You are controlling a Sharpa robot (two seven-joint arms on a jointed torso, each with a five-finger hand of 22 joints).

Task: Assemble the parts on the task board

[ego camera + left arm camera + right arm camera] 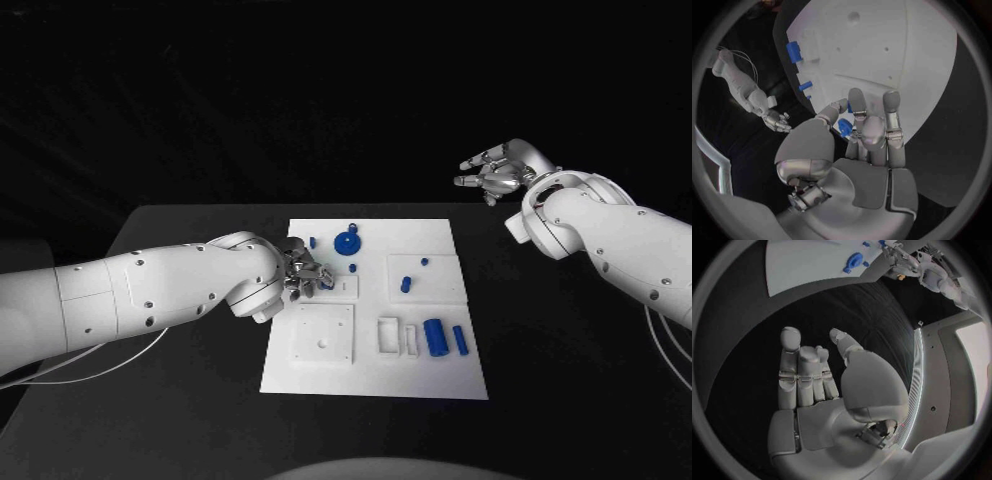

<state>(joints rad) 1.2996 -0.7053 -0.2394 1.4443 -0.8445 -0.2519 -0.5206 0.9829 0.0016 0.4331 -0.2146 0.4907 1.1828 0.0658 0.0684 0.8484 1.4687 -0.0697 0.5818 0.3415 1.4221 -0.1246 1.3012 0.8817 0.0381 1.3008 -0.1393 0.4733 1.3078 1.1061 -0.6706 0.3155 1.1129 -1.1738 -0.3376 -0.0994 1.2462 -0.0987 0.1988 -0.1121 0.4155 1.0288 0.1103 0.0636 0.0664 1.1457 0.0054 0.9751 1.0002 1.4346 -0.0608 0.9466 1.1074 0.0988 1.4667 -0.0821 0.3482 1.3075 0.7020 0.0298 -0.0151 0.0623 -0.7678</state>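
The white task board [378, 375] lies mid-table. My left hand [303, 275] hovers over its left side and pinches a small blue part [845, 127] between thumb and fingers. On the board lie a round blue wheel-like part [346, 243], a small blue peg [313, 241], two small blue pieces [407, 283] on a raised square, a blue cylinder [436, 339] and a blue bar [460, 340]. My right hand [498, 172] is raised off the board beyond the table's far right corner, fingers extended and holding nothing [811, 380].
A white square plate [325, 333] and a white frame [389, 335] sit on the board's near half. Black table surface [188, 400] surrounds the board on all sides. My left forearm [144, 295] crosses the table's left side.
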